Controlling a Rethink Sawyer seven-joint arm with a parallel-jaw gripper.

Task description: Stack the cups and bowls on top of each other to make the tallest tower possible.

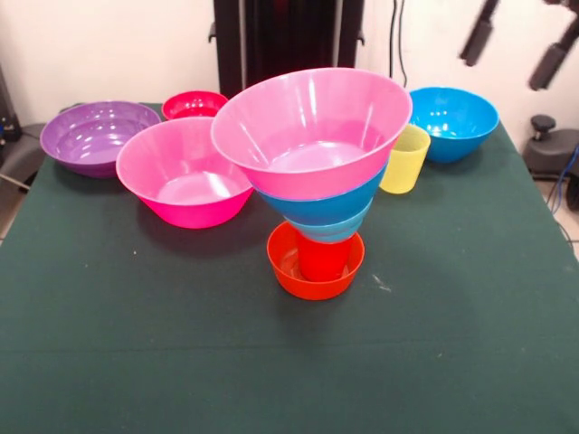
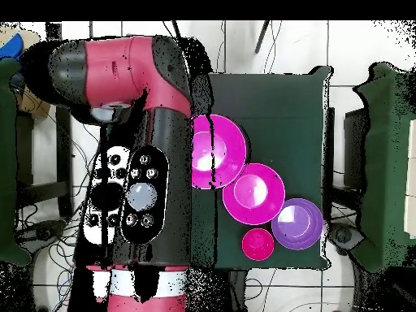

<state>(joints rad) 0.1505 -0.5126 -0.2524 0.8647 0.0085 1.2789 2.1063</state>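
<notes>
The tower stands mid-table in the front view: a small orange bowl [image 1: 291, 269] holds a red cup [image 1: 323, 259], then a small light-blue bowl [image 1: 336, 230], a large blue bowl [image 1: 317, 208] and a large pink bowl [image 1: 312, 127] on top, leaning slightly. From overhead only that top pink bowl [image 2: 219, 150] shows. Loose pieces are a second pink bowl [image 1: 184, 172] [image 2: 253, 192], a purple bowl [image 1: 95, 136] [image 2: 298, 223], a small red bowl [image 1: 194, 104] [image 2: 258, 243], a yellow cup [image 1: 404, 159] and another blue bowl [image 1: 452, 122]. The gripper shows at the top right of the front view.
The red and black arm [image 2: 150, 162] lies drawn back over one side of the green table [image 1: 271, 362] [image 2: 284, 106] in the overhead view, hiding that side. The pedestal [image 1: 285, 36] stands behind the table. The dark gripper hangs at the top right.
</notes>
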